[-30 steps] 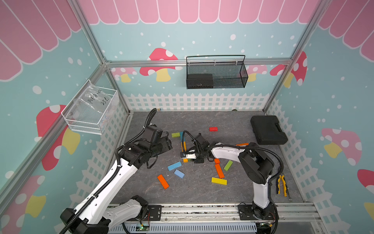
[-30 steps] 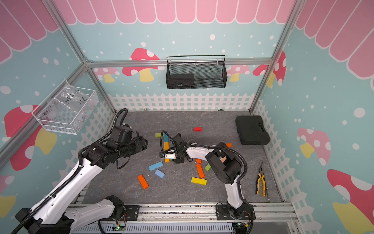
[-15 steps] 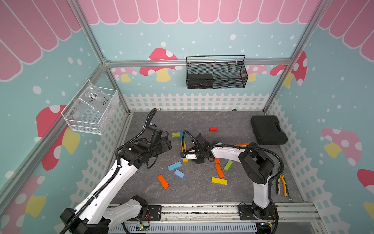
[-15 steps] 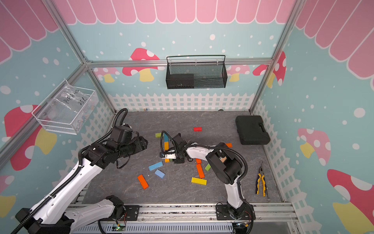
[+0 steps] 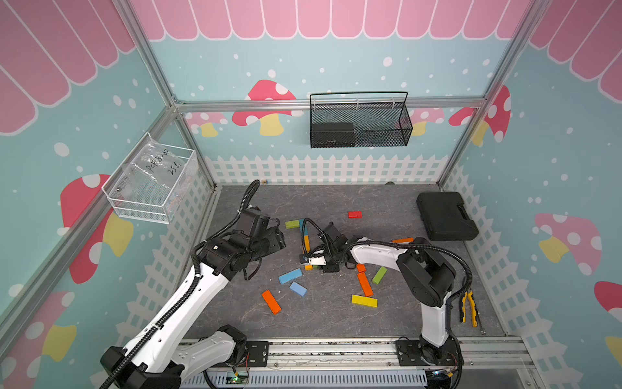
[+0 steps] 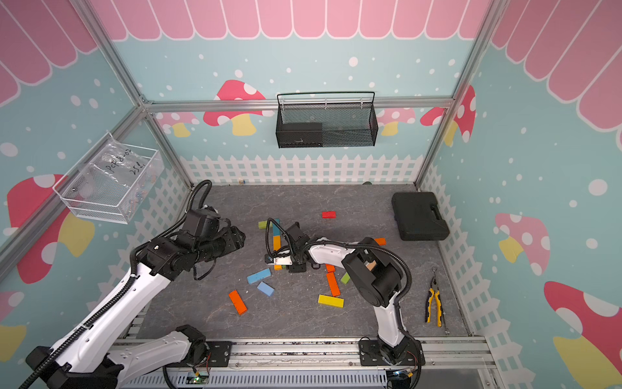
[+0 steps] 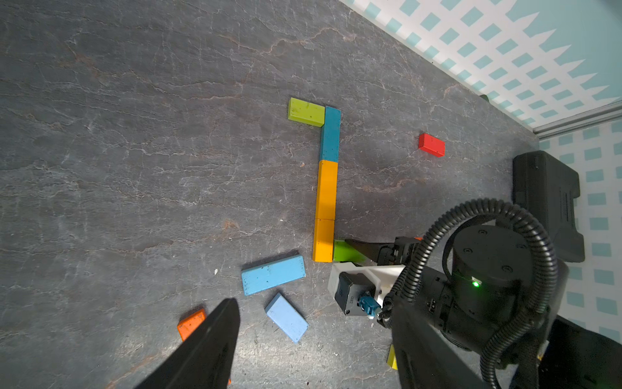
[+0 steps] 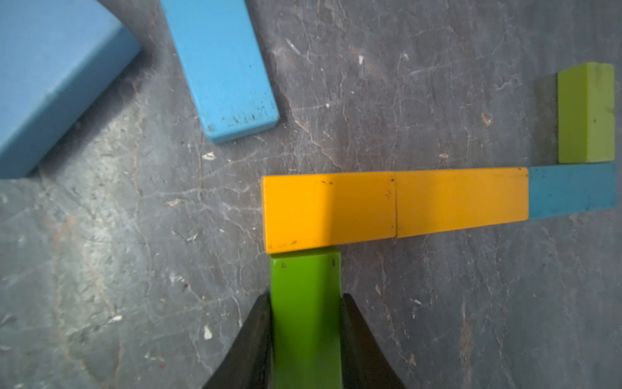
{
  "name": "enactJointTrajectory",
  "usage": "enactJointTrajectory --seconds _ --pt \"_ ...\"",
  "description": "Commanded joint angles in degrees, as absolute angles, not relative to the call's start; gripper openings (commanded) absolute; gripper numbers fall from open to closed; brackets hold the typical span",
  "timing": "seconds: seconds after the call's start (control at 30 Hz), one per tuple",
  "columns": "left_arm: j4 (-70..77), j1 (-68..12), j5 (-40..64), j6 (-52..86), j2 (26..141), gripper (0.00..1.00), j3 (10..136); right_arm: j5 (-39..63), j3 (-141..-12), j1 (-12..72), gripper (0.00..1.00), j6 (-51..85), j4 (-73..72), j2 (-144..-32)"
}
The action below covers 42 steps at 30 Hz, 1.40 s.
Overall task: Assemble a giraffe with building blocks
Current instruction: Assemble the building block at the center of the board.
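Note:
A line of building blocks lies flat on the grey floor: a lime block point(image 7: 305, 111), a teal one point(image 7: 330, 134) and two yellow-orange ones point(image 7: 326, 190) point(image 7: 323, 240). My right gripper point(image 8: 305, 298) is shut on a green block point(image 8: 304, 276), low over the floor. That block's end butts against the side of the last yellow-orange block point(image 8: 328, 212). In both top views the right wrist point(image 5: 318, 259) hides most of the green block. My left gripper point(image 7: 314, 313) hangs open and holds nothing, above a light blue block point(image 7: 286, 318) and left of the line point(image 5: 279, 242).
Loose blocks lie in front: blue point(image 5: 290, 276), orange point(image 5: 271, 301), orange point(image 5: 365, 284), yellow point(image 5: 364, 300), green point(image 5: 379, 275). A red block point(image 5: 354, 214) sits further back. A black case point(image 5: 446, 215) stands at the back right, and pliers point(image 5: 468, 304) lie by the right fence.

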<state>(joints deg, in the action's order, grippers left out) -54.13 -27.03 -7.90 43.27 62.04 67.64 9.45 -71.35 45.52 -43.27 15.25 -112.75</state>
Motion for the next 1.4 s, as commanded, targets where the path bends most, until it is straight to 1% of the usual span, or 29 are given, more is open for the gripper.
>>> enactJointTrajectory --seconds 0.0,0.13,0.33,0.53,0.7,0.83,1.07,1.27,1.37 --pt "-53.8 -26.7 -8.7 43.1 61.2 0.74 66.7 9.8 -71.3 46.2 0.33 -44.0 20.6 -114.9" --pt "-53.8 -26.6 -8.7 43.1 60.9 0.74 66.6 9.8 -71.8 46.4 0.33 -43.7 20.4 -115.3" --pt "-54.0 -26.5 -8.7 43.0 60.7 0.74 66.5 9.7 -72.0 46.4 0.38 -43.3 20.1 -115.5" --pt "-53.9 -26.4 -8.6 43.1 60.7 0.74 66.5 9.0 -71.9 46.4 0.47 -43.2 19.6 -115.0" --pt "-53.9 -26.4 -8.6 43.1 60.7 0.74 66.4 9.1 -71.2 46.4 0.59 -42.9 18.0 -112.6" --pt "-54.1 -26.4 -8.4 43.0 60.6 0.77 66.6 9.6 -70.3 46.4 0.64 -42.7 17.0 -109.3" --pt "-58.0 -26.4 -9.6 43.1 61.9 0.77 67.9 11.4 -65.9 46.2 0.67 -39.8 13.6 -95.1" --pt "-65.5 -27.0 -11.2 43.8 68.4 0.77 68.0 12.2 -56.6 45.7 0.67 -32.0 0.9 -82.3" --pt "-67.1 -29.6 -11.6 45.8 73.8 0.77 67.2 9.2 -52.6 45.7 0.66 -26.8 -5.7 -78.2"
